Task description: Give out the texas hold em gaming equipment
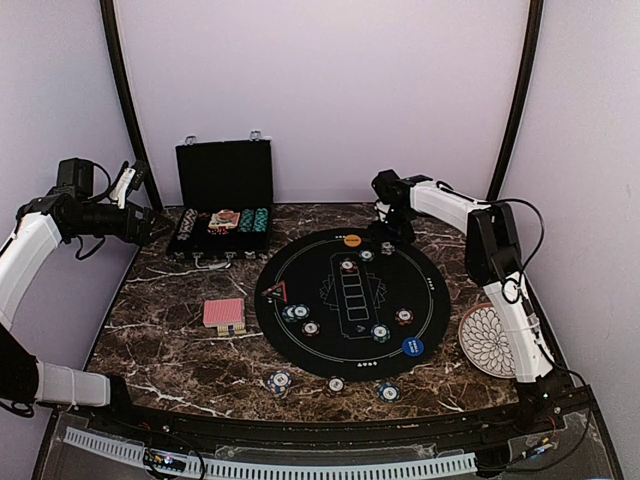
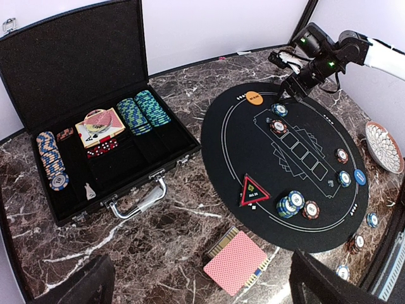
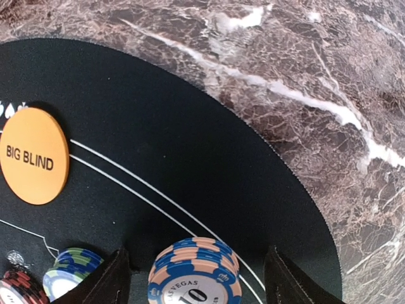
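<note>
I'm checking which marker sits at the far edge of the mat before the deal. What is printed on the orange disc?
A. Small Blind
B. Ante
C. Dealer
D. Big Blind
D: the right wrist view shows the orange disc lying flat on the black mat with the words BIG BLIND printed across it.
</note>
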